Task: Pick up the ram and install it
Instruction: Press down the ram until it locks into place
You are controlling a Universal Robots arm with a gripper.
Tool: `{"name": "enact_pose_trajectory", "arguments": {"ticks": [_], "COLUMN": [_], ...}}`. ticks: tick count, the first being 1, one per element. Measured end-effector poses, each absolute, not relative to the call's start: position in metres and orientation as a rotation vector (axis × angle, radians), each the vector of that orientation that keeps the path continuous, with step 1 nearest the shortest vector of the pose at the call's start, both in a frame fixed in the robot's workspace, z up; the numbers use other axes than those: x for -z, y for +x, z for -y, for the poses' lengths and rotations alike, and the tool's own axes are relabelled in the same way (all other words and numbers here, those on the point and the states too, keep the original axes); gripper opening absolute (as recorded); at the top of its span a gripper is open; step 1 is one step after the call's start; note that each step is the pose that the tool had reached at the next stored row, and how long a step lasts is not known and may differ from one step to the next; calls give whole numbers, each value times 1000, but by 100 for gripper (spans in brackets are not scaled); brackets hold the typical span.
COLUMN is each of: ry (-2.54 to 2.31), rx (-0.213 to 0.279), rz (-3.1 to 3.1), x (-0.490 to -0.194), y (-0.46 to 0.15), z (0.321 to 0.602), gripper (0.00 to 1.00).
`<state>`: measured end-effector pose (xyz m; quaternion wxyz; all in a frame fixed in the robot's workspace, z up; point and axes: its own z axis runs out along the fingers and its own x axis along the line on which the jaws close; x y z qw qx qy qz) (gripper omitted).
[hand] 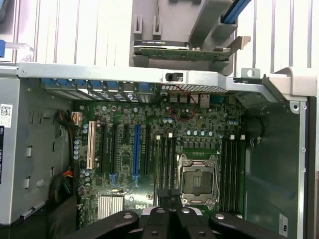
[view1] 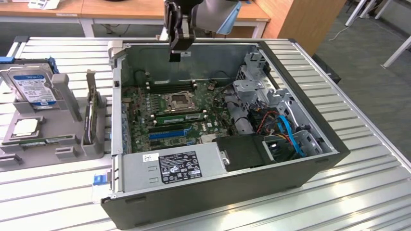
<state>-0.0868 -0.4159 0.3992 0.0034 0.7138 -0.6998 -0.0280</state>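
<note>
Exterior view: gripper point(view1: 175, 57) hanging above the far end of the open computer case point(view1: 301, 159), over the motherboard point(view1: 173, 113); fingers look drawn together with nothing between them. One ram point(view1: 42, 141) lies flat on the grey holder point(view1: 64, 144) at the exterior view's left (beside the hard drive point(view1: 31, 86)), and another green stick point(view1: 178, 116) sits in a slot by the CPU socket point(view1: 177, 101). Wrist view: fingertips point(hand: 169, 195) meet empty above the motherboard point(hand: 149, 149), near the CPU socket point(hand: 198, 180) and memory slots point(hand: 167, 159).

Case top open — motherboard point(view1: 170, 108) reachable from above; drive cage point(view1: 257, 96) & PSU point(view1: 173, 166) crowd two sides.
</note>
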Motion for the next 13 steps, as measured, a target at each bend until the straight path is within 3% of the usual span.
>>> {"name": "enact_pose_trajectory", "arguments": {"ticks": [13], "ry": [2238], "rx": [88], "rz": [2193], "x": [-377], "y": [-87], "z": [416], "gripper": [10]}}
